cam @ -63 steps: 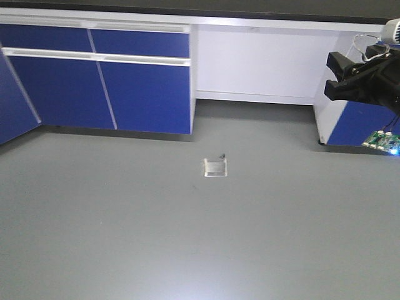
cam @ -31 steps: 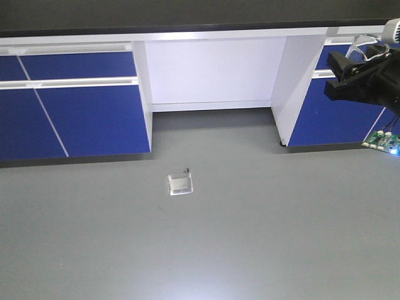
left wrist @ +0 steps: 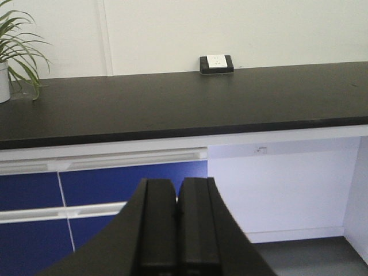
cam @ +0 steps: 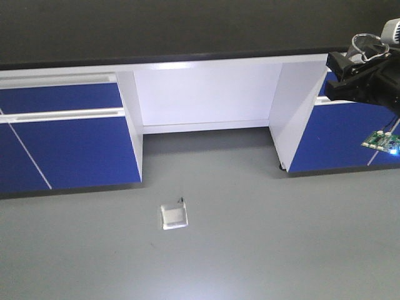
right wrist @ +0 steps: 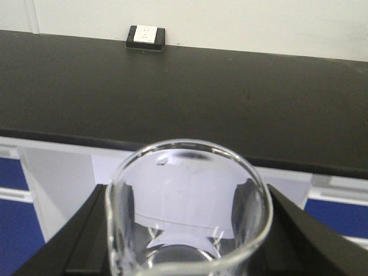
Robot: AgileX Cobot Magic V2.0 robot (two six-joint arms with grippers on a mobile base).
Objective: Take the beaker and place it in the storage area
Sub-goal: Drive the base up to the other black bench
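Note:
The beaker [right wrist: 187, 213], clear glass with a rounded rim, fills the lower part of the right wrist view. My right gripper [right wrist: 187, 244] is shut on it, one black finger on each side. In the front view that gripper [cam: 334, 76] hangs at the right edge, with the beaker's rim [cam: 369, 42] showing above it. The storage area [right wrist: 230, 98] is the bare black countertop ahead, with a white outlet [right wrist: 146, 36] at its rear edge. It also shows as a counter [left wrist: 172, 103] with the outlet [left wrist: 216, 63] in the left wrist view. My left gripper [left wrist: 176, 190] is shut and empty, above counter height.
Blue cabinet doors [cam: 62, 144] flank a white knee recess [cam: 203, 94] under the counter. A small metal plate [cam: 174, 215] lies on the grey floor. A potted plant [left wrist: 14, 52] stands at the counter's left end. A green circuit board [cam: 381, 142] hangs under my right arm.
The counter and cabinets have slid left and downward in the front view, and more of the black top shows. The floor plate has drifted down-left. My right gripper still holds the beaker.

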